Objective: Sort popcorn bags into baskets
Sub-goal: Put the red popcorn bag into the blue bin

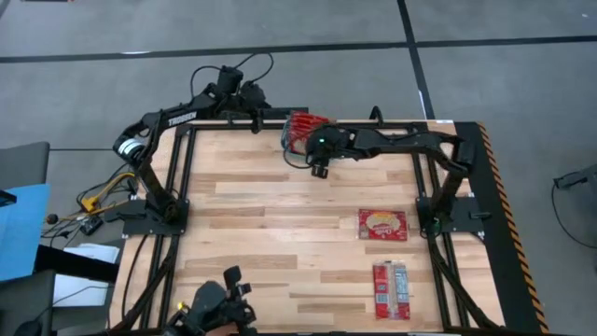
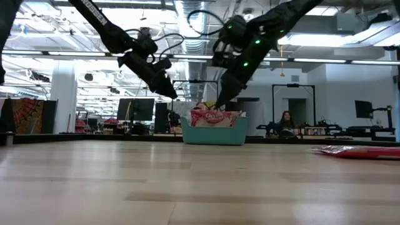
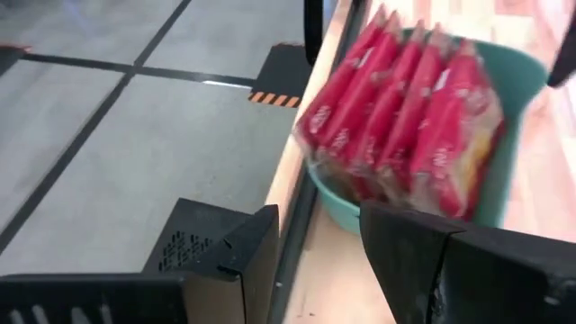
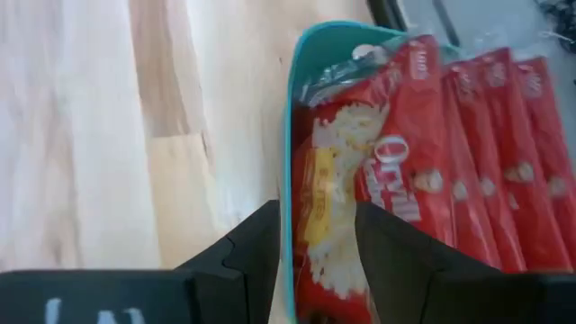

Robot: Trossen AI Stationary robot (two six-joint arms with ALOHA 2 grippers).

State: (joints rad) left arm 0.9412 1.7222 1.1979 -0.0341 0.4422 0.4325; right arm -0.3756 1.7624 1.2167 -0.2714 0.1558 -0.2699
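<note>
Popcorn bags, flat red plastic packets (image 4: 423, 171), already crowd the small teal plastic basket (image 3: 517, 72) at the counter's far edge. My right jaws (image 4: 315, 234) straddle its rim, apart and seemingly empty; left jaws (image 3: 315, 243) apart nearby. Two packets (image 1: 382, 224) remain out.

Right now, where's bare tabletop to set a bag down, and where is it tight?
Free: the left and centre of the table, from the left edge across to the two loose popcorn bags near the right edge.
Crowded: the far edge, where the packed basket sits with the right end effector at its rim and the left end effector just beside.
</note>
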